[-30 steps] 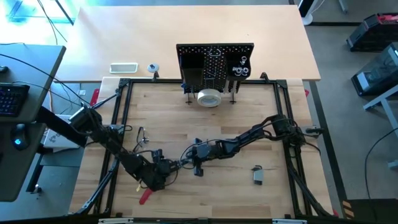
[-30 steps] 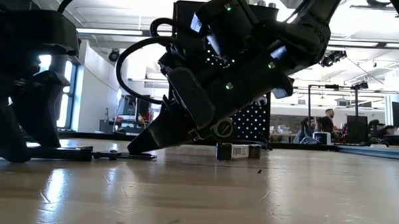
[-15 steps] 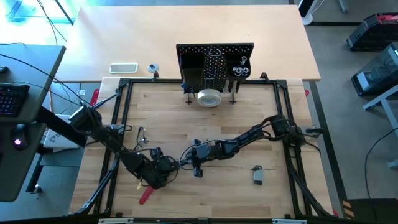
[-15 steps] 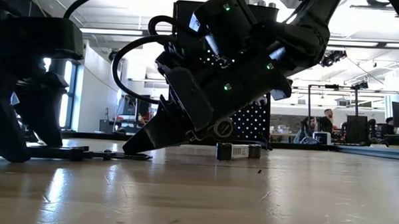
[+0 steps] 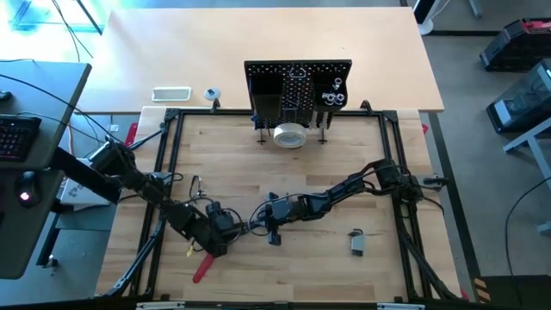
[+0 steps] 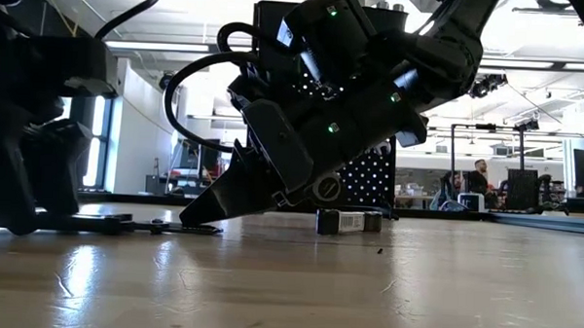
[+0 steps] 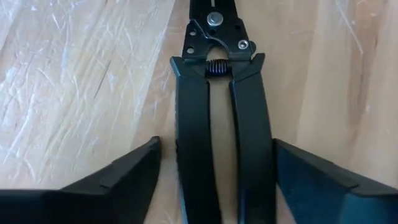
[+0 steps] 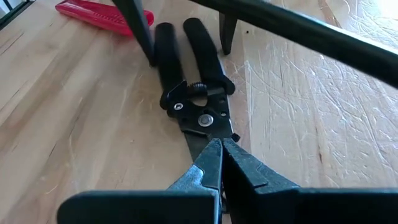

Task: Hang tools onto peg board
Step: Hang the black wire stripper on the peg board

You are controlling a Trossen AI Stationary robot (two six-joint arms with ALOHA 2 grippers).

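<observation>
Black-handled pliers (image 8: 193, 93) lie flat on the wooden table, nose toward the right arm. My left gripper (image 7: 216, 142) is open and points steeply down, one finger on either side of the two handles (image 7: 221, 168), with a gap showing at the one side. My right gripper (image 8: 219, 144) is shut at the pliers' nose. The peg board (image 5: 298, 82) stands upright at the table's far edge, and a white tape roll (image 5: 290, 135) lies flat on the table just before it. A red-handled tool (image 5: 201, 271) lies on the table near my left gripper. My right gripper rests its shut fingertips (image 8: 214, 155) on the tip of the pliers' nose (image 8: 200, 135). It comes slanting down from the table's right, along the pliers' length. The pliers lie flat on the table beneath it. The fingers hide whether the nose is pinched.
A small boxy tool (image 5: 356, 243) lies on the table to the near right. A thin metal tool (image 5: 196, 185) lies left of centre. Black frame rails (image 5: 164, 172) run along the table's sides. Small silver pieces (image 5: 332, 95) hang on the board.
My left gripper has rolled a little over the pliers' handles and has drawn slightly away from the red-handled tool, toward the table's far edge. The pliers have stayed flat where they were, and my right gripper has kept still.
</observation>
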